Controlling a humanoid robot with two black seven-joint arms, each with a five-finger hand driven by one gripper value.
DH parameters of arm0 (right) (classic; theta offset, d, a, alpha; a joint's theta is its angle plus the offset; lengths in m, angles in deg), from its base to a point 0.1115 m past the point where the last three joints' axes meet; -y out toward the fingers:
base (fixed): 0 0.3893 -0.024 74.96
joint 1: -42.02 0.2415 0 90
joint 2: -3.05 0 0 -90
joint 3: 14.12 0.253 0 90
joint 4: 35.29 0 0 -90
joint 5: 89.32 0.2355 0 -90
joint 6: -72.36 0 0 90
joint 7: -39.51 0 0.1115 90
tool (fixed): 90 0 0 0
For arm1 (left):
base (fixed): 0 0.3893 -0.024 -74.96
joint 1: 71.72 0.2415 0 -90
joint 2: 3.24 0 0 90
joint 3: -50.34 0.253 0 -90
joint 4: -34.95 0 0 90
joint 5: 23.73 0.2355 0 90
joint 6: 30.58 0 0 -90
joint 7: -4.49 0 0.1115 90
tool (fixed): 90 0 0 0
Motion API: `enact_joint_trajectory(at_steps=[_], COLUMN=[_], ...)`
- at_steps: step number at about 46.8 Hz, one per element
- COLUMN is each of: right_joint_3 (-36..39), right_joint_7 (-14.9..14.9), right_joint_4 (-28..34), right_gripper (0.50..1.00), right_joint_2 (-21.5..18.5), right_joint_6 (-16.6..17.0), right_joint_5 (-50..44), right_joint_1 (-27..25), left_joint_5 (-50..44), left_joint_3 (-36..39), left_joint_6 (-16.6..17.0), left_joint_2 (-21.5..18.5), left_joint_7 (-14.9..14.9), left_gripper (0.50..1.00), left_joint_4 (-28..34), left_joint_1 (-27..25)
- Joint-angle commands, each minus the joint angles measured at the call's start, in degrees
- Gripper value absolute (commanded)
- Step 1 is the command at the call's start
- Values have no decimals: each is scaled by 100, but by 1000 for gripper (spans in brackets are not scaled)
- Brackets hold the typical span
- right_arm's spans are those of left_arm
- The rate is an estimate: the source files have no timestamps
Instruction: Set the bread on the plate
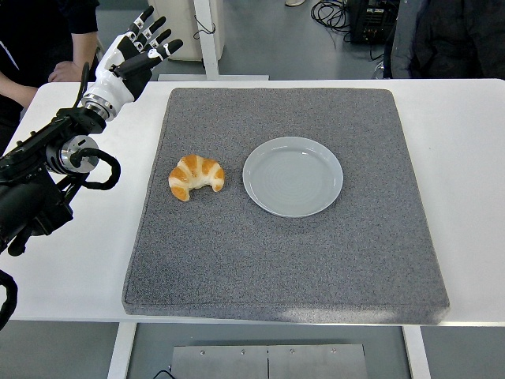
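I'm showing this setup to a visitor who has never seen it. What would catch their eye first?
Probably the golden croissant, lying on the grey mat just left of the empty pale plate, with a small gap between them. Next, the robot's left hand, white and black with fingers spread, raised over the table's far left corner, well away from the bread.
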Motion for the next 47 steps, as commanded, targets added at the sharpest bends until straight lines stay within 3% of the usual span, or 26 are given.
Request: enact_joint_trajectory(at_steps=[1,47], right_joint_3=[0,0], right_joint_7=[0,0], right_joint_4=[4,4], right_gripper=[1000,1000], right_joint_2=[0,0], right_joint_6=[0,0], right_joint_5=[1,-8], right_joint_1=[0,0], left_joint_5=[0,-105], left_joint_3=[-7,-270], left_joint_6=[0,-132], left_joint_2=[12,144], left_joint_7=[0,0], left_gripper=[990,990], left_joint_4=[2,2], left_joint_1=[14,41])
